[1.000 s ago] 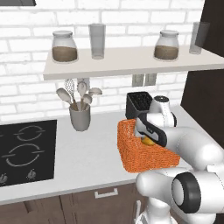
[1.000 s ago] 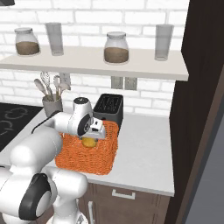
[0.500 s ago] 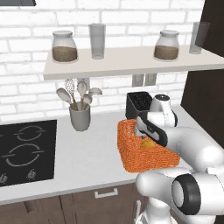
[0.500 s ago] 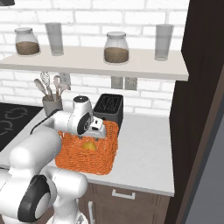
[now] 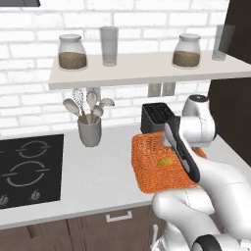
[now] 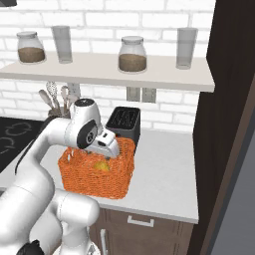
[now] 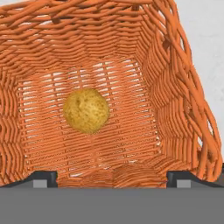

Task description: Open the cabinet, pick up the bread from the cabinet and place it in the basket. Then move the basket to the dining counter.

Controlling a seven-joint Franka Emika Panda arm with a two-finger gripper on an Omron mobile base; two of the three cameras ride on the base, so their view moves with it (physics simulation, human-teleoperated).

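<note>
Kitchen worktop (image 5: 98,181), light grey, extends below and to all sides of the gripper (image 7: 111,176); no brand, label or writing is legible on any surface. Wall shelf (image 5: 142,68) runs above and beyond the gripper, bearing two glass jars with brown contents (image 5: 72,52) and two empty tumblers (image 5: 109,46). Black hob (image 5: 27,169) lies well to the gripper's left in the left base view, cut off at the frame edge. Basket (image 5: 157,166), square orange wicker, stands directly beneath the gripper, which is poised over its open top. Black toaster (image 6: 123,123) stands just beyond the basket, touching or nearly touching its far rim. Grey utensil pot (image 5: 89,131) with spoons stands beyond and left of the gripper, apart from the basket. Bread (image 7: 86,110), a round golden bun, lies loose on the basket floor below the fingertips (image 7: 43,177), slightly left of centre. The hand view alone shows the fingertips spread wide and holding nothing; the base views show the bun only partly, behind the basket's near wall. Both base views show a dark tall cabinet (image 6: 229,124) to the gripper's right.
</note>
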